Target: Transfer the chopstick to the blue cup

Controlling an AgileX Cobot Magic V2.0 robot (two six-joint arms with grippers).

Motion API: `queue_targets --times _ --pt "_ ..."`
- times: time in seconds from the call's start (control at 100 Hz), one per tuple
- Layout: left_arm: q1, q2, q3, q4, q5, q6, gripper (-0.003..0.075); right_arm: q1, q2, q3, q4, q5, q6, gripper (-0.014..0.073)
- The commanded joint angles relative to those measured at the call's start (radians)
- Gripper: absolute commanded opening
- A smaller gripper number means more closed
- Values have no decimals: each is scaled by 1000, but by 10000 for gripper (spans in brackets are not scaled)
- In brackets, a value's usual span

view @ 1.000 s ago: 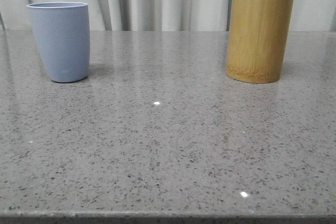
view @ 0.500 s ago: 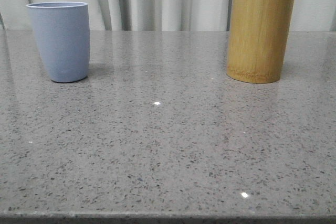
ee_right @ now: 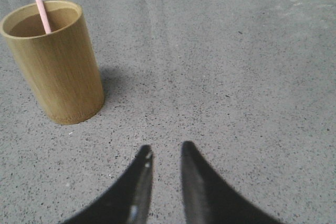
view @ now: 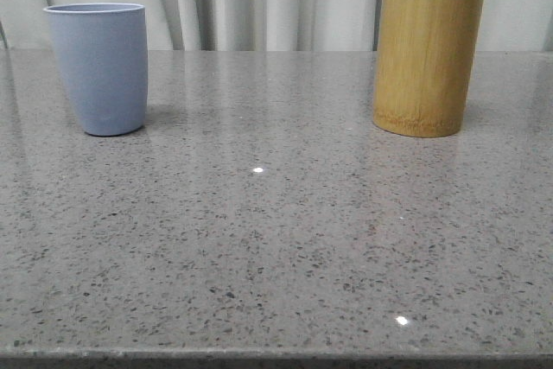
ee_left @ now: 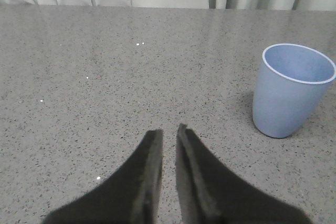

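Chopstick (ee_right: 40, 2), thin, straight and pale pink, stands leaning inside the tall tan bamboo cylinder (view: 428, 55) on our speckled grey stone table (view: 276, 239).

Across the table from that cylinder, well apart, we see the smooth greyish-blue cup (view: 99, 66), upright and holding nothing. Our left gripper (ee_left: 167, 135) hovers near the cup, jaws parted by a narrow slit, gripping nothing. Our right gripper (ee_right: 166, 156) hovers near the cylinder, jaws slightly apart, also gripping nothing.
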Motion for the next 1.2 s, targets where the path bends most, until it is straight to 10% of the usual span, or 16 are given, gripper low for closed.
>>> queue_targets --times 0.0,0.19,1.19 --pt "-1 63 -61 -16 -67 -10 274 -3 61 -58 -4 -64 -7 339" --pt "-1 100 -86 -6 -99 -10 491 -3 115 -87 -4 -58 -7 433" --pt "-32 714 -692 -272 290 182 440 -3 115 -87 -4 -51 -7 433"
